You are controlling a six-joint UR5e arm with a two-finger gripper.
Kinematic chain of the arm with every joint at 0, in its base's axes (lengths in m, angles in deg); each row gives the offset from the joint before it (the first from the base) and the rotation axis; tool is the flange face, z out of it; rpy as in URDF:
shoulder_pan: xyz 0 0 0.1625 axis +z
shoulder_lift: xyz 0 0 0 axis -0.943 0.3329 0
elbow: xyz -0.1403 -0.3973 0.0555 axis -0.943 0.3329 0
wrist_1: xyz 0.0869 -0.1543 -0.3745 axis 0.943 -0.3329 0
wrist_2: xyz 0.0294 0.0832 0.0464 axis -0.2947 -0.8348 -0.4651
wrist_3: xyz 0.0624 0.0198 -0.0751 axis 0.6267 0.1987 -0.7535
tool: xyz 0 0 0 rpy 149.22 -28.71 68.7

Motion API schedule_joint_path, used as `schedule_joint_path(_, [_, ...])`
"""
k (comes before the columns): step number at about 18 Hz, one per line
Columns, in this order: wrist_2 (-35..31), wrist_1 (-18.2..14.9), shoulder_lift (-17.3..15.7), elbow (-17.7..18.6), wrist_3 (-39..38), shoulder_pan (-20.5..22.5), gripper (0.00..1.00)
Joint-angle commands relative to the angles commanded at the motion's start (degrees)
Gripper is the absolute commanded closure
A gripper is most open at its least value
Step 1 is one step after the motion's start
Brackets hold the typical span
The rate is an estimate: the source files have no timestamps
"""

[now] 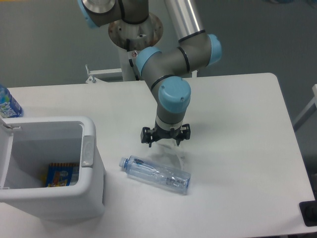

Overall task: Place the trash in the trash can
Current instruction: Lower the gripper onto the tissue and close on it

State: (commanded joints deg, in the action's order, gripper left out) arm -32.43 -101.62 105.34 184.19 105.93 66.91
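Note:
A clear, slightly crushed bottle [157, 174] with a blue cap lies on its side on the white table, cap pointing left toward the bin. The crumpled translucent wrapper [173, 157] rests just behind the bottle, faint against the table. My gripper [165, 142] points straight down over the wrapper's back left edge, a little above the table, with its fingers spread and nothing visibly held. The white trash can [93, 171] stands at the front left with its lid swung open; a grey oval button [87, 151] shows on its right rim.
A colourful flat packet [62, 175] lies inside the bin. An upright blue-labelled bottle [7, 103] stands at the far left edge behind the bin. The robot's base column [136, 54] rises at the table's back edge. A dark object [309, 213] sits at the front right corner.

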Motion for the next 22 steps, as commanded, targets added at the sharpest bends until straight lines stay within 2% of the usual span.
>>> schedule_joint_path(9, [-1.41, -0.35, -0.35, -0.27, 0.0, -0.01, 0.69])
schedule_joint_path(11, [-2.99, -0.79, -0.52, -0.35, 0.61, -0.01, 0.8])
schedule_joint_path(13, [-4.66, -2.62, -0.52, -1.4, 1.31, 0.0, 0.82])
schedule_joint_path(15, [-6.51, -6.84, -0.26, -2.81, 3.77, 0.0, 0.91])
schedule_joint_path(16, [-7.3, -7.64, -0.26, -2.81, 4.82, 0.0, 0.94])
schedule_joint_path(19, [-7.92, -8.78, -1.92, -2.99, 8.94, 0.7, 0.95])
schedule_joint_path(22, [-7.92, -11.77, -3.94, -2.99, 14.83, 1.84, 0.95])
